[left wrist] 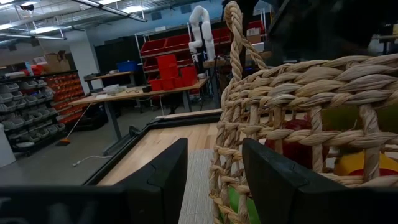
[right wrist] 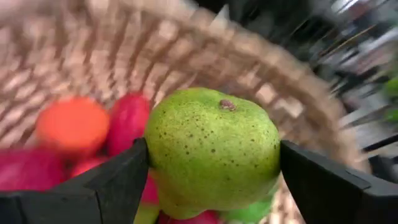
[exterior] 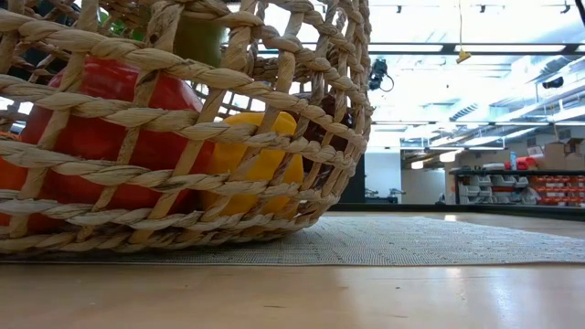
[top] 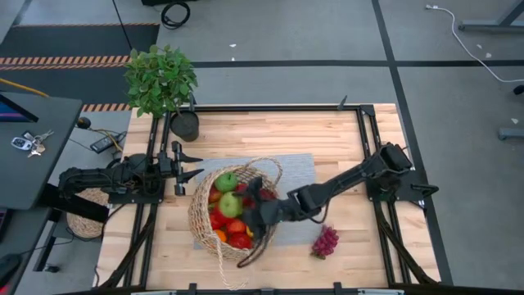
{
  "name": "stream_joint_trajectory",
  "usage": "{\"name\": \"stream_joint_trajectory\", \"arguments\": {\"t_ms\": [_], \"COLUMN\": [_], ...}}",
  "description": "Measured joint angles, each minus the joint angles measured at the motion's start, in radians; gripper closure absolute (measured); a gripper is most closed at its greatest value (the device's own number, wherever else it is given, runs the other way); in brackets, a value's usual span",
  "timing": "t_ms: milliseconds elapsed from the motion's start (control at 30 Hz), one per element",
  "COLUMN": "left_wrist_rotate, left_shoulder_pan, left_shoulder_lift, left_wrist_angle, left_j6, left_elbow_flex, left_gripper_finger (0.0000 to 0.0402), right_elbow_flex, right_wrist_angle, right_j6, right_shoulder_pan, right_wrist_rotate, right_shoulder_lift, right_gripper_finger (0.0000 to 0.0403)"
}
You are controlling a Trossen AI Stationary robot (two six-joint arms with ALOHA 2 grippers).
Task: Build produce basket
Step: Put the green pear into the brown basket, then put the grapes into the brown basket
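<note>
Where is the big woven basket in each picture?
High view: the basket sits at the middle of the table, the right gripper reaching into it.
Low view: its wall fills the left side, close up.
Left wrist view: its wall fills the right side, beyond the fingers.
Right wrist view: its blurred inner wall curves behind a green apple.
Shared landmark: the grey mat under the basket.

Basket [right wrist: 186, 37] blurred behind the green apple [right wrist: 211, 152]; red produce [exterior: 101, 137] inside the basket, cut off at the edge.
</note>
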Motion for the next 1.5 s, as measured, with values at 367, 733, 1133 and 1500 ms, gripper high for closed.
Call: {"name": "stream_joint_trajectory", "arguments": {"t_ms": [367, 733, 1133, 1500], "left_wrist_rotate": [0.000, 0.000, 0.000, 0.000], "left_shoulder_pan": [0.000, 0.000, 0.000, 0.000], "left_shoulder_lift": [0.000, -0.001, 0.003, 0.003], "left_wrist_angle": [0.000, -0.006, 0.000, 0.000], "left_j6": [0.000, 0.000, 0.000, 0.000], "left_elbow_flex": [0.000, 0.000, 0.000, 0.000], "left_gripper_finger": [0.0241, 0.0241, 0.0241, 0.0241], "right_elbow_flex": [0.000, 0.260, 0.217, -0.108], "right_wrist_angle": [-0.158, -0.573, -1.096, -0.943], "right_j6": [0.219, 0.352, 0.923, 1.169], "right_shoulder_pan": [-0.050, 0.098, 0.232, 0.415], "right_wrist_rotate": [-0.061, -0.039, -0.185, -0.240], "right_shoulder_lift": [-0.004, -0.066, -0.117, -0.114], "right_gripper_finger": [0.0008, 0.0015, 0.0029, 0.0044]}}
